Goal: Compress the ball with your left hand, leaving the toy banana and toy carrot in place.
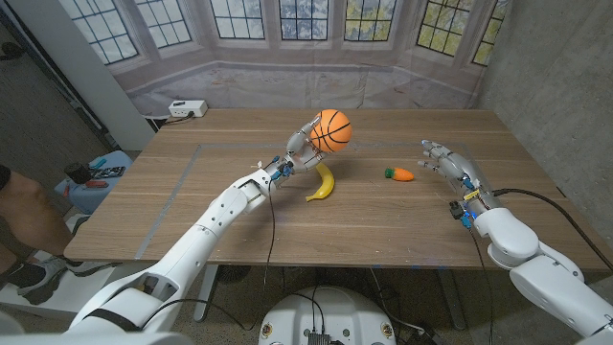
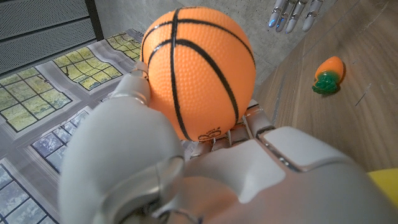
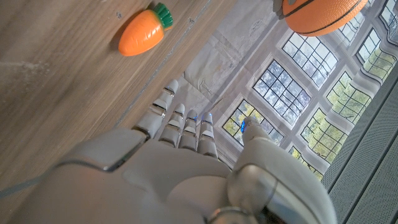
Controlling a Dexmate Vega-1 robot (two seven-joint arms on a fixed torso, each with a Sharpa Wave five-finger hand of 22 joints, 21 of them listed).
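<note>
My left hand [image 1: 305, 146] is grasping the ball [image 1: 330, 130], lifted clear of the desk [image 1: 211, 192], just above centre of the head frame. Left wrist view: the ball [image 2: 198, 71] sits against my palm, fingers [image 2: 138, 87] wrapped around its side. It's orange with black seams, basketball pattern. Can't tell from these frames how hard it's being squeezed; its outline looks round.

The toy banana [image 1: 323, 184] lies on the desk directly below the ball in the head frame, just beside my left wrist, not touching the ball. A yellow sliver at the lower right edge of the left wrist view is probably the same banana [image 2: 385, 186].

The toy carrot [image 1: 400, 174] lies on the desk right of centre, between the banana and my right hand, apart from both. It's orange with a green top; the green end points toward the banana in the head view.

My right hand [image 1: 445, 161] is released, holding nothing, fingers extended and slightly apart, hovering near the carrot in the right half of the head frame. Right wrist view: fingers [image 3: 186, 124] straight, carrot [image 3: 143, 31] at upper left, ball [image 3: 320, 14] at the top right edge.

A person's leg [image 1: 24, 206] shows at the left edge of the head frame, off the desk.
</note>
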